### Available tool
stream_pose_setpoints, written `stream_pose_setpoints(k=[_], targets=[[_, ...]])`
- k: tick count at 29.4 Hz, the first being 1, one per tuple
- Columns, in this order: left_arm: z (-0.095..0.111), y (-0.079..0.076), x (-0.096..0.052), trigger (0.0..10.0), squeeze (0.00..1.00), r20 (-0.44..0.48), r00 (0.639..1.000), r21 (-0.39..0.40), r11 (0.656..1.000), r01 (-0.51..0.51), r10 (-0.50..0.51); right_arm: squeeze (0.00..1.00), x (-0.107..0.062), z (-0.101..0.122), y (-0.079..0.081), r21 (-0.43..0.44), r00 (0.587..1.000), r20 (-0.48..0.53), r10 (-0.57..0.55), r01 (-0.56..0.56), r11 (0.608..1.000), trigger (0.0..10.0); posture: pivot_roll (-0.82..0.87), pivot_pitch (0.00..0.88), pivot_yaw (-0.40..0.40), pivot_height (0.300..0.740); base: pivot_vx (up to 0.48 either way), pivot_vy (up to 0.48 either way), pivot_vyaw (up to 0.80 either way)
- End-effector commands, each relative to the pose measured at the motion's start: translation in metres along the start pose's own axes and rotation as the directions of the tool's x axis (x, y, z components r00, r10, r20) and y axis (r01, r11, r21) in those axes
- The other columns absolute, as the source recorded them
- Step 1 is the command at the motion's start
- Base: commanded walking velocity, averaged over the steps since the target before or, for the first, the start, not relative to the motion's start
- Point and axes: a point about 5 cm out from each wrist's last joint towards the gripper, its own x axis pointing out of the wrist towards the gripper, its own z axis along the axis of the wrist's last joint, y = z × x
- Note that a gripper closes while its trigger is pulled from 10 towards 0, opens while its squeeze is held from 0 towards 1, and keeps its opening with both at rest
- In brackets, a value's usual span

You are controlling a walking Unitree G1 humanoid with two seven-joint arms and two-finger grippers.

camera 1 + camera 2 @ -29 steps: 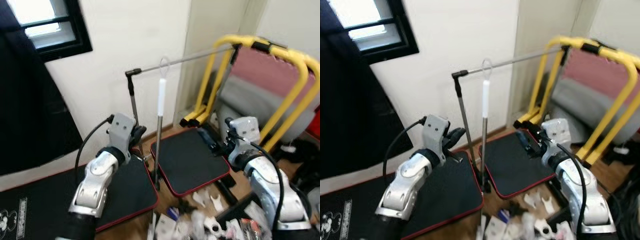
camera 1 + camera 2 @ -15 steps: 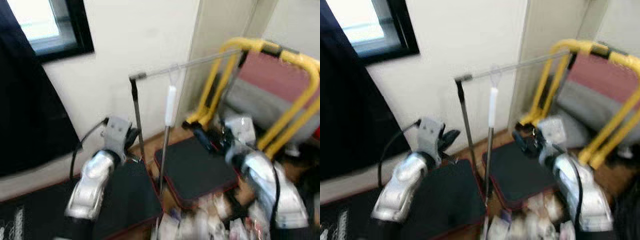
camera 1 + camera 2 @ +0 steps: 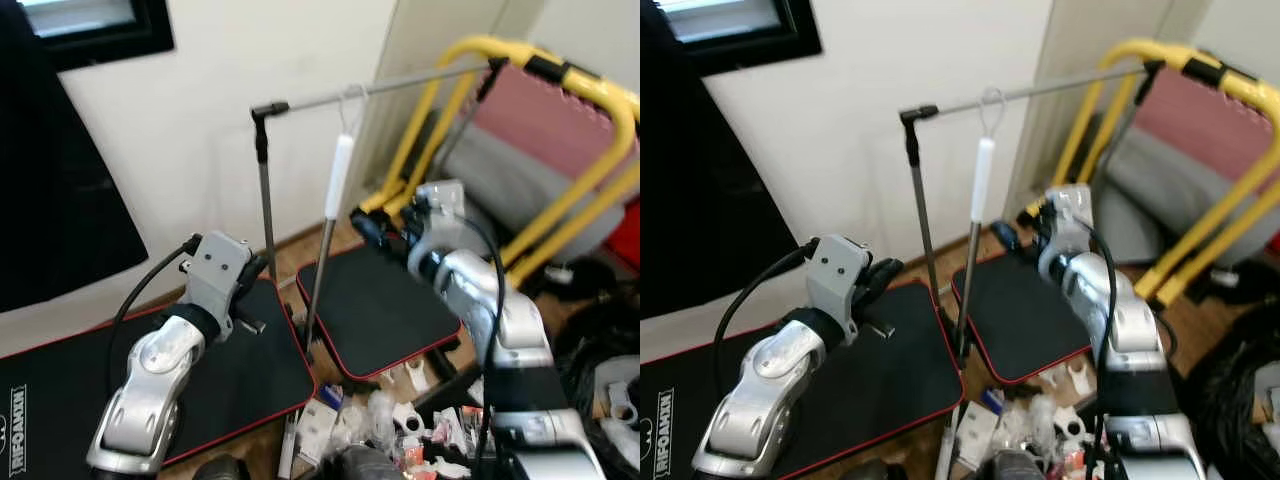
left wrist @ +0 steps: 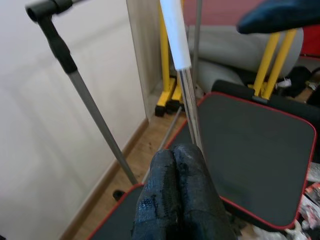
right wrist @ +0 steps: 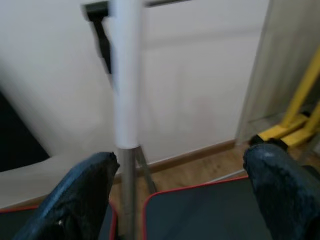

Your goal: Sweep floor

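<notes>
Clothes rack [image 3: 1040,88] seen against wall, yellow frame [image 3: 590,100] at right, black mats [image 3: 385,310] on floor, litter [image 3: 400,440] scattered below. Broom [image 3: 977,215] hung by loop from rack rail, white grip uppermost, shaft running down between mats. Right gripper [image 5: 175,185] raised, fingers spread wide, shaft framed between them but not touched. Left gripper [image 4: 178,192] held low near shaft, fingers pressed together, nothing held. Risk judged: shaft nudged by one finger, broom set swinging, clamp missed; loop snagged on rail if pulled sideways.
</notes>
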Motion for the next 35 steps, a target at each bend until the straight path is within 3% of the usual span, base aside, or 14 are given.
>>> stream_pose_setpoints(k=[1,8,9,10,11,16,18,21,22,27,31,35], targets=[[-0.001,-0.006,-0.006,10.0,0.00,-0.024,0.998,0.018,0.998,0.056,-0.056,0.00,0.004,-0.008,-0.009,-0.016,0.999,-0.034,-0.034,0.033,0.999,10.0,-0.11,0.272,-0.136,0.740,0.000,0.000,0.00],[0.004,-0.009,-0.015,10.0,0.00,-0.031,0.995,0.028,0.995,0.091,-0.090,0.00,0.017,0.000,0.002,-0.009,0.998,0.015,0.053,-0.053,0.999,10.0,-0.10,0.310,-0.130,0.740,0.000,0.000,0.00],[0.004,-0.010,-0.019,10.0,0.00,-0.036,0.995,0.026,0.995,0.098,-0.097,0.33,0.018,0.002,0.007,-0.017,0.996,0.029,0.087,-0.086,0.996,10.0,-0.09,0.325,-0.129,0.740,0.000,0.000,0.00],[0.004,-0.010,-0.019,10.0,0.00,-0.036,0.995,0.026,0.995,0.098,-0.097,0.33,0.018,0.002,0.007,-0.017,0.996,0.029,0.087,-0.086,0.996,10.0,-0.09,0.325,-0.129,0.740,0.000,0.000,0.00],[0.005,-0.012,-0.022,10.0,0.00,-0.042,0.993,0.029,0.994,0.109,-0.108,1.00,0.021,0.005,0.014,-0.001,0.986,0.054,0.159,-0.159,0.987,10.0,-0.09,0.340,-0.131,0.740,0.000,0.000,0.00],[0.007,-0.016,-0.031,10.0,0.00,-0.055,0.990,0.036,0.991,0.132,-0.130,1.00,0.028,0.020,0.023,0.039,0.961,0.130,0.243,-0.250,0.968,10.0,-0.08,0.370,-0.131,0.740,0.000,0.000,0.00],[0.009,-0.017,-0.037,10.0,0.00,-0.058,0.990,0.041,0.990,0.134,-0.131,0.87,0.032,0.029,0.023,0.019,0.951,0.161,0.264,-0.271,0.963,10.0,-0.08,0.397,-0.130,0.740,0.000,0.000,0.00],[0.010,-0.018,-0.039,10.0,0.00,-0.060,0.989,0.042,0.990,0.134,-0.132,0.87,0.034,0.031,0.023,0.010,0.948,0.168,0.271,-0.276,0.961,10.0,-0.08,0.397,-0.130,0.740,0.000,0.000,0.00],[0.011,-0.018,-0.040,10.0,0.00,-0.063,0.989,0.044,0.990,0.135,-0.132,0.00,0.040,0.035,0.023,0.000,0.952,0.175,0.249,-0.253,0.967,10.0,-0.08,0.407,-0.131,0.740,0.000,0.000,0.00],[0.012,-0.020,-0.044,10.0,0.00,-0.067,0.989,0.045,0.990,0.134,-0.131,0.00,0.051,0.045,0.033,-0.055,0.952,0.189,0.239,-0.233,0.971,10.0,-0.08,0.423,-0.154,0.740,0.000,0.000,0.00],[0.015,-0.023,-0.049,10.0,0.00,-0.063,0.990,0.035,0.991,0.127,-0.125,0.00,0.063,0.068,0.064,-0.135,0.924,0.246,0.292,-0.265,0.955,10.0,-0.08,0.432,-0.159,0.740,0.000,0.000,0.00],[0.015,-0.025,-0.051,10.0,0.00,-0.068,0.989,0.033,0.990,0.134,-0.132,0.00,0.067,0.072,0.073,-0.148,0.927,0.251,0.277,-0.246,0.958,10.0,-0.08,0.432,-0.162,0.740,0.000,0.000,0.00]])
